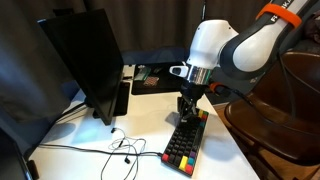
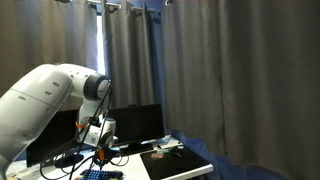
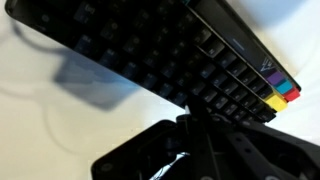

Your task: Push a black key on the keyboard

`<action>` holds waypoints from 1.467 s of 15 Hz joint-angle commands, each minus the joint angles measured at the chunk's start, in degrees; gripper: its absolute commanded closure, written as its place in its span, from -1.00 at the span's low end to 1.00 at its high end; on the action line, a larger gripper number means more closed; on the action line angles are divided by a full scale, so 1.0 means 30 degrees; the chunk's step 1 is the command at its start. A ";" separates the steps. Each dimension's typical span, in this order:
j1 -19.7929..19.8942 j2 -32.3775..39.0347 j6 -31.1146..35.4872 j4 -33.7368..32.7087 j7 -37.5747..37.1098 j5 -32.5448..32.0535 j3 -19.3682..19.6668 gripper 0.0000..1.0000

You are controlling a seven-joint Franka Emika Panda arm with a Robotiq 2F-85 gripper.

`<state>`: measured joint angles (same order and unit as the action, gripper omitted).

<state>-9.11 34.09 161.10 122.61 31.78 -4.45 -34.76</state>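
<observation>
panel a–c. the white desk (image 1: 145,112) with the keyboard (image 1: 185,142) lying flat near its front edge, close to the corner on the arm's side, its long axis running from that edge toward the desk's middle. in the wrist view the keyboard (image 3: 150,50) crossed the upper frame on a slant, rows of black keys filling its middle and a short run of coloured keys (image 3: 282,90) (purple, blue, red, yellow) at one end. in an exterior view only a sliver of the keyboard (image 2: 100,175) showed at the bottom of the frame.

the white arm (image 1: 235,45) reached down from the side edge, the gripper (image 1: 188,112) pointing straight down over the keyboard's far end, above black keys. in the wrist view the gripper (image 3: 187,122) appeared clenched, its fingers drawn to a single dark tip with nothing between them; whether that tip touched a key could not be told. the gripper (image 2: 100,152) hung just above the keyboard in an exterior view.

a dark monitor (image 1: 85,65) stood toward the opposite side edge; thin cables (image 1: 120,148) trailed across the front of the desk; a black desk mat (image 1: 150,75) lay along the back edge, well apart from the keyboard.
</observation>
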 commanded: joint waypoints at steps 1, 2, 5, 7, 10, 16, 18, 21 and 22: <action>0.0115 -0.0743 -0.0667 0.0153 -0.0450 0.0162 -0.0205 0.37; 0.0082 -0.0861 -0.0764 0.0154 -0.0488 0.0159 -0.0187 0.21; -0.0175 -0.1511 -0.1235 0.0168 -0.0915 0.0132 0.0010 -0.20; -0.0211 -0.1992 -0.1736 0.0145 -0.0989 0.0206 -0.0055 -0.48; -0.0274 -0.3083 -0.2701 0.0254 -0.0939 0.0314 -0.0087 -0.89; -0.0761 -0.5929 -0.3972 0.0565 -0.2324 0.0924 0.0235 -1.00; -0.1130 -0.7027 -0.4498 0.0690 -0.3390 0.0937 0.0580 -1.00; -0.1728 -0.8602 -0.5403 0.0812 -0.5098 0.0924 0.1237 -1.00; -0.1963 -0.9044 -0.5758 0.0834 -0.5676 0.0875 0.1516 -1.00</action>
<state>-12.25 12.98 146.83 122.98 19.39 -3.06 -33.15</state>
